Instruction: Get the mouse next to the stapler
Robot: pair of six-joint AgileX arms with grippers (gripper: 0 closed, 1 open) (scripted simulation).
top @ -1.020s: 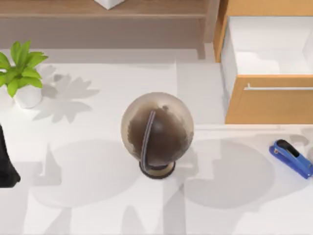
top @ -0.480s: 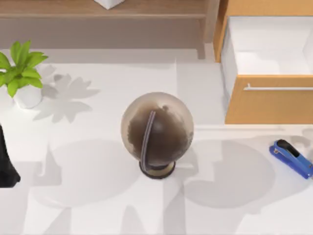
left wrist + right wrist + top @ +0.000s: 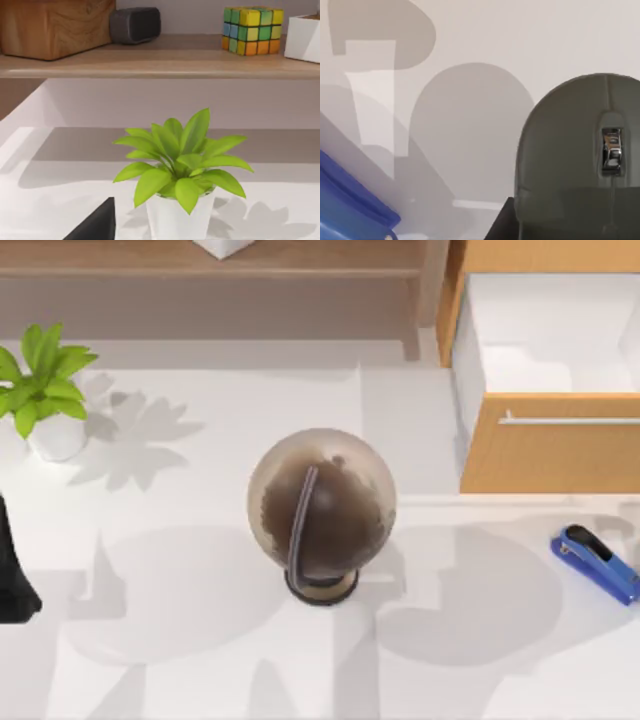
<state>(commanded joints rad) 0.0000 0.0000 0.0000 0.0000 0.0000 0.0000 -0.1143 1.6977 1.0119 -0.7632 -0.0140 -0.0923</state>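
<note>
The grey-black mouse [image 3: 570, 150] sits very close in the right wrist view, scroll wheel showing, raised over the white table. My right gripper [image 3: 580, 227] is shut on it, and a dark finger [image 3: 501, 227] shows at its side. A corner of the blue stapler [image 3: 350, 205] lies on the table a short way from the mouse. From above, the stapler [image 3: 595, 562] lies at the table's far right, slanted. My left gripper [image 3: 12, 575] is parked at the table's left edge, near the plant.
A big brown globe [image 3: 320, 508] stands mid-table. A potted plant [image 3: 45, 390] is at the back left. An open wooden drawer [image 3: 550, 440] juts out at the back right, just behind the stapler. A shelf [image 3: 150, 55] with a colourful cube runs along the back.
The shadows on the table beside the stapler have shifted slightly. Globe, plant, stapler and left arm have not moved.
</note>
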